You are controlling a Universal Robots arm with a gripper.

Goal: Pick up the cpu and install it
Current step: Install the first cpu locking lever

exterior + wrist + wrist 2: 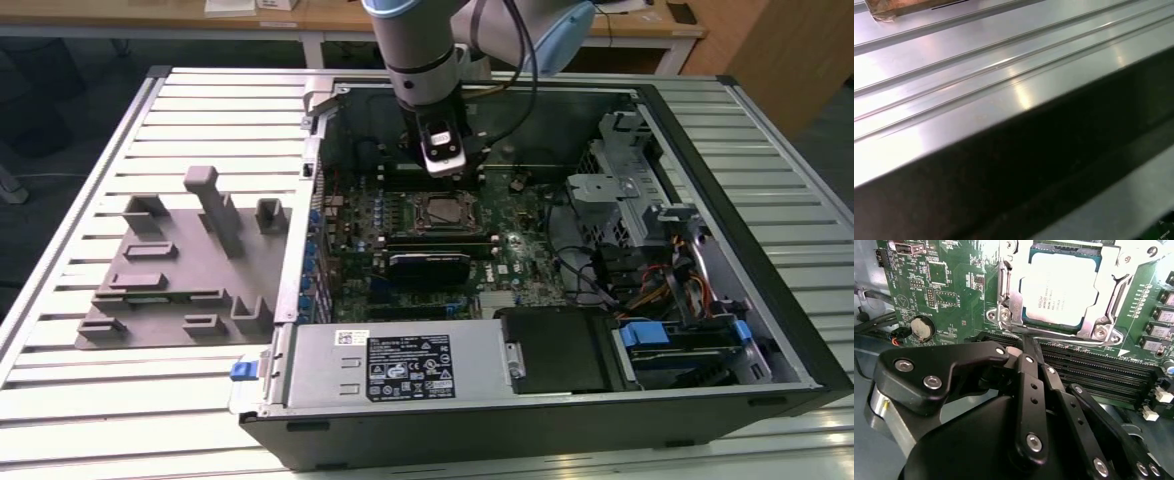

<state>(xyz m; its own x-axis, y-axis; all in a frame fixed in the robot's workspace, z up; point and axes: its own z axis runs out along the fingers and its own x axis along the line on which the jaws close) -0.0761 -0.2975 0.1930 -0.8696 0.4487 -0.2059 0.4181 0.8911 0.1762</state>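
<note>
While the arm reaches down into the open computer case point(787, 330), its gripper point(1026, 342) hangs just above the green motherboard point(527, 255), beside the processor socket. The cpu point(1059, 290), pale silver on top, lies flat in the socket point(1114, 270), framed by the metal bracket, as the second wrist view shows. The black fingers point(1029, 385) appear drawn together with nothing between them, their tips near the socket's edge and the memory slots point(1094, 372). On the ribbed metal desk point(80, 400), at the exterior view's left of the case, sits a grey plastic fixture plate point(174, 290) with upright blocks. A coin battery point(922, 328) sits on the board well apart from the socket.
</note>
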